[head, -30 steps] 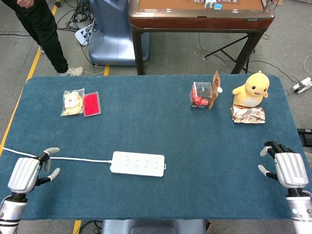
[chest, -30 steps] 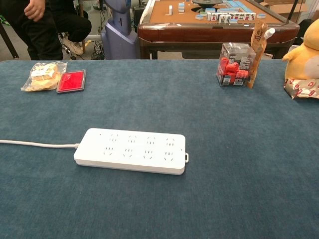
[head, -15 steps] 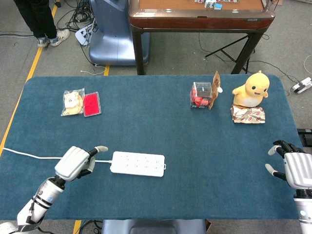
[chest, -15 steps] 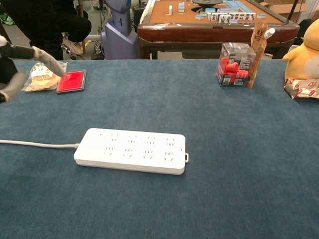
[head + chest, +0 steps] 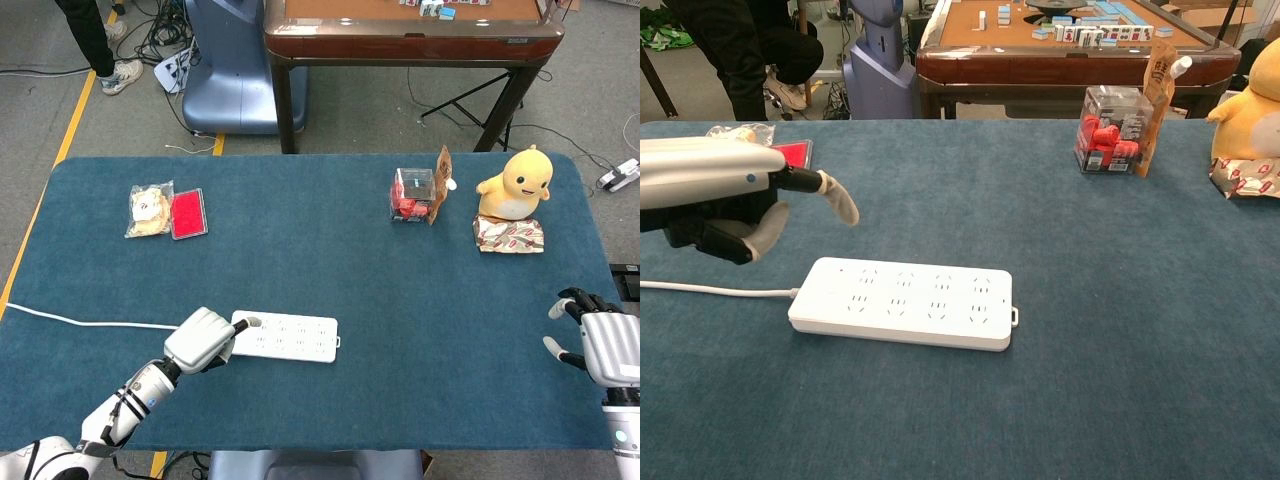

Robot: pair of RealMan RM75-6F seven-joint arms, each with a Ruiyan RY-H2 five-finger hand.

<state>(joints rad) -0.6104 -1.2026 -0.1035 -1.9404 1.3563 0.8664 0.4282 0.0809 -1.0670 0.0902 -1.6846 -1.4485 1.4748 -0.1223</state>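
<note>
We find no legible text, brand, number or sign in either view. The patterned packet (image 5: pixel 509 236) under the yellow plush toy (image 5: pixel 514 184) carries red and white print — too small to read. The tiles (image 5: pixel 1080 30) on the far table (faces blurred) show markings we cannot make out.

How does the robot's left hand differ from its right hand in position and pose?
The left hand hovers at the cord end of the white plastic power strip, while the right hand sits at the blue table's right edge, far from any object. The left hand's fingers point rightward; the right's are spread. Both hold nothing.
</note>
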